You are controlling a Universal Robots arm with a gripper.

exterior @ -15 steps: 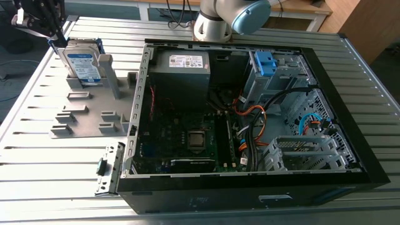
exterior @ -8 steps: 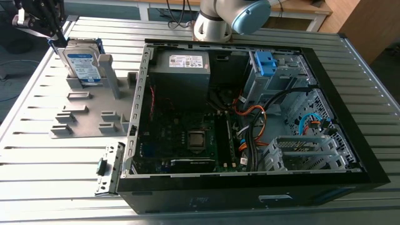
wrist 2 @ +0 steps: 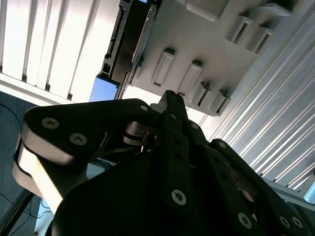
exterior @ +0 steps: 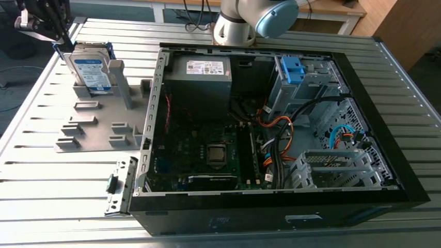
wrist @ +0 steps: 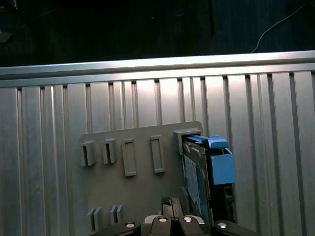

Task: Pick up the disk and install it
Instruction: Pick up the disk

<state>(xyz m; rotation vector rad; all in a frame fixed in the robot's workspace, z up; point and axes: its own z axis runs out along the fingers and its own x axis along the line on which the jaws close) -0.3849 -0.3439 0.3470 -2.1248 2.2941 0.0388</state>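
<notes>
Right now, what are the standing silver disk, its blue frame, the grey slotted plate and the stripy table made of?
The flat silver-grey disk looks like metal: dull shine around its blue-and-white label. Its blue frame seems plastic: even colour, moulded shape. The grey slotted holder plate is probably matte plastic. The ribbed silver table looks like aluminium; it gleams.

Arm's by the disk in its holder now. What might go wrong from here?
1. The disk stands upright on edge in the grey holder, with the gripper close by its top; an off-centre descent might knock or jam it.
2. Orange and black cables lie loose in the open case near the drive cage; they might snag the disk on the way in.
</notes>
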